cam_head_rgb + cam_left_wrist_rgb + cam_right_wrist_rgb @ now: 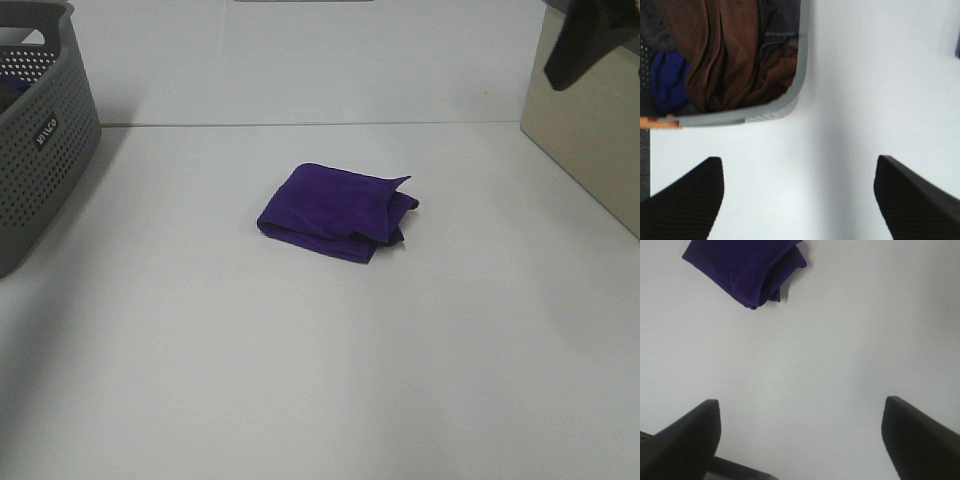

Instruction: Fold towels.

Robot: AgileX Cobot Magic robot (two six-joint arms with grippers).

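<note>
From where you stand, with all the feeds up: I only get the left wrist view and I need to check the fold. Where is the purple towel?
Observer: The purple towel lies folded in a bundle mid-table, apart from the grey basket.
Operator: Is either gripper on it?
Observer: No. The right gripper hangs open over bare table, with the towel clear of its fingers.
Operator: Is the fold tidy?
Observer: Not quite. One corner sticks up at the far right edge, and the right side is bunched.
</note>
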